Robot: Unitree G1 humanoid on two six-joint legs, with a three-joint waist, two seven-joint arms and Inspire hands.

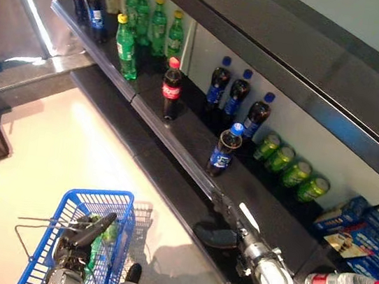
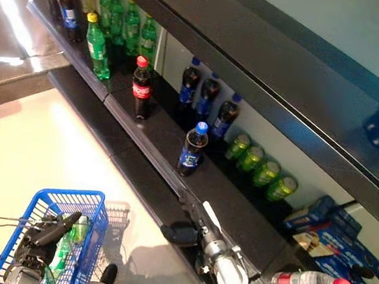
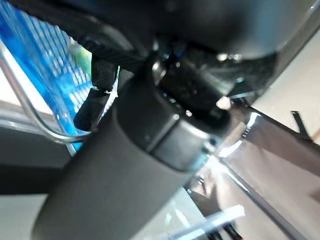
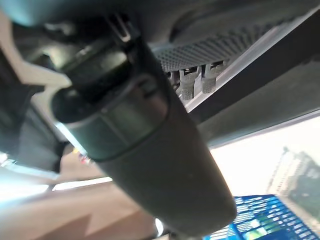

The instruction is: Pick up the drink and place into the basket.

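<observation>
Left robot hand (image 1: 85, 230) reaches into blue basket (image 1: 120, 206).

A long dark store shelf (image 1: 195, 150) ran diagonally, carrying upright plastic bottles: green soda bottles (image 1: 126, 48) at the far end, a red-capped cola bottle (image 1: 171, 89), and blue-capped dark cola bottles (image 1: 224, 149) nearer. Green cans (image 1: 289, 169) lay on their sides behind. On the pale floor (image 1: 53, 158) stood a blue wire basket (image 1: 126, 207).

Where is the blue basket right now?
In the left eye view the blue basket sits at lower left, on the pale floor in front of the dark shelf, with the left hand over it and a green bottle inside.
</observation>
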